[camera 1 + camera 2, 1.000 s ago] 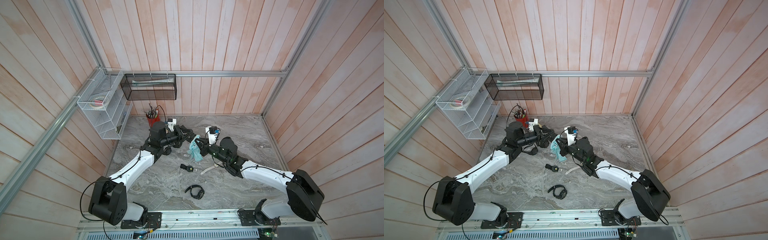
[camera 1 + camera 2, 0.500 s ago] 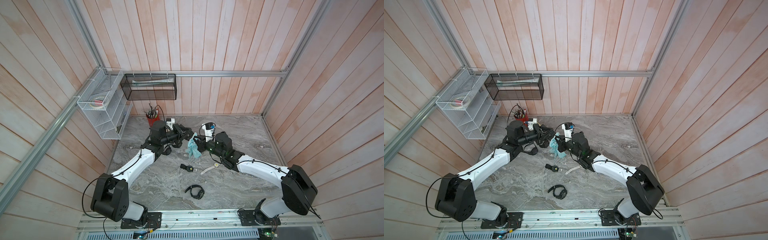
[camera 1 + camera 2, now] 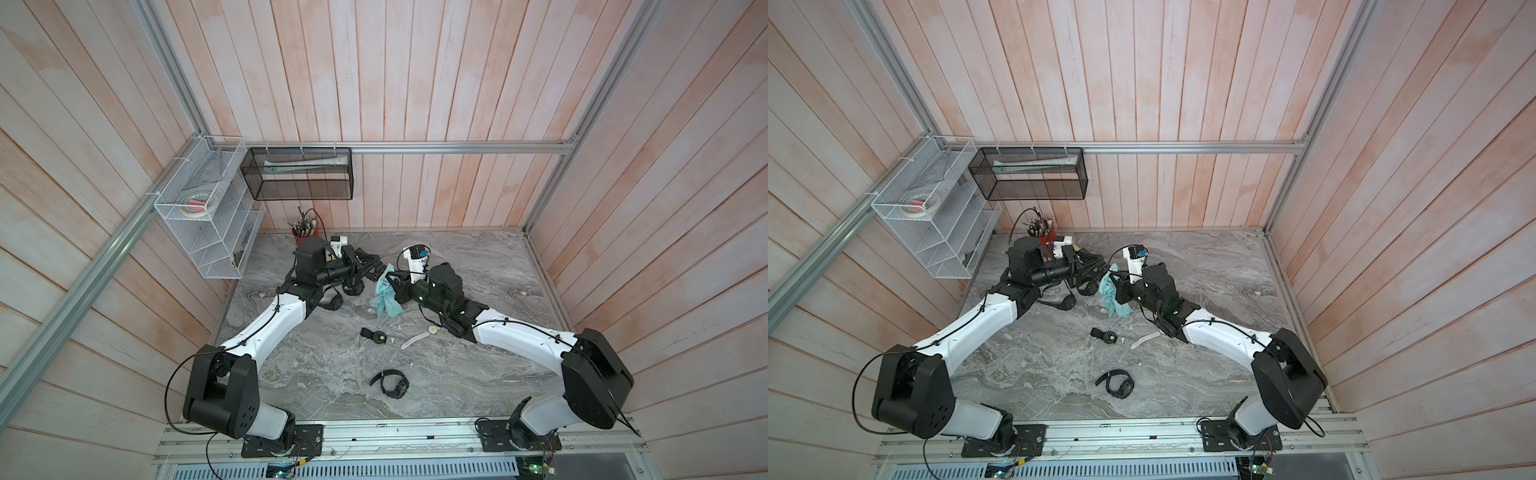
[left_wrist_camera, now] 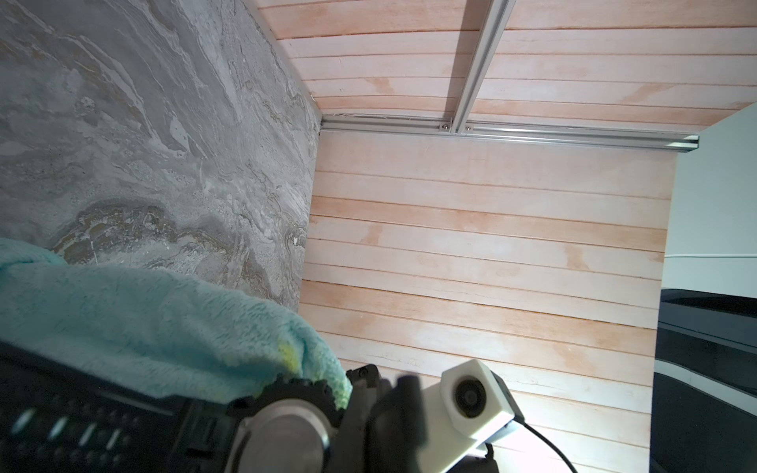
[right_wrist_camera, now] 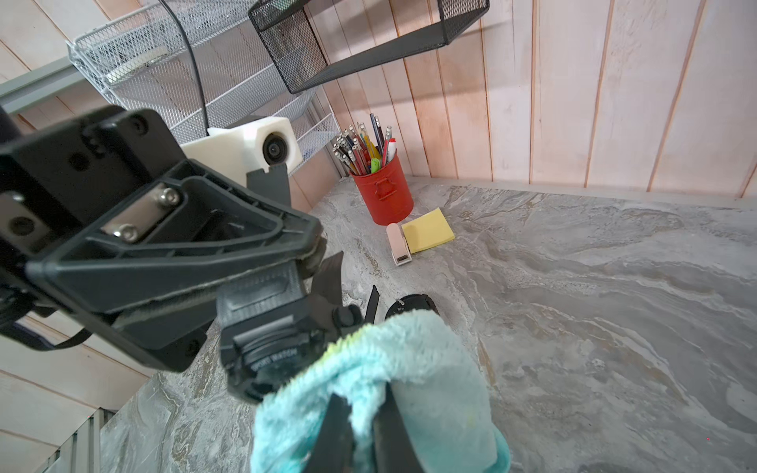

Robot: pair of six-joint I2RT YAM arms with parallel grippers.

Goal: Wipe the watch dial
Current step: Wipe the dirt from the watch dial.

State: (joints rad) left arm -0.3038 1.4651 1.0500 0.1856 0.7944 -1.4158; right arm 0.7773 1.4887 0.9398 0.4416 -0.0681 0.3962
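My left gripper [image 3: 377, 270] [image 5: 286, 266] is shut on the strap of a black sport watch [image 5: 262, 348], held above the table's back area. My right gripper [image 3: 391, 279] [image 5: 362, 409] is shut on a teal fluffy cloth [image 5: 413, 368] [image 3: 384, 299]. The cloth's bunched end presses against the watch dial and hides most of it; only the bezel edge shows. In the left wrist view the cloth [image 4: 143, 319] lies over the watch [image 4: 295, 393], whose steel case back faces the camera. The rest of the cloth hangs down toward the table in both top views.
On the marble table lie a small black watch with a yellow dial [image 3: 376, 336], a white watch [image 3: 419, 337] and a black watch [image 3: 390, 383]. A red pen cup [image 5: 383, 192], yellow sticky notes [image 5: 428, 235] and a stapler [image 5: 397, 245] stand at the back. A white wire rack [image 3: 208, 216] and a black mesh shelf [image 3: 299, 174] hang on the walls.
My right arm has moved only a little, keeping the cloth against the watch. The left gripper has hardly moved.
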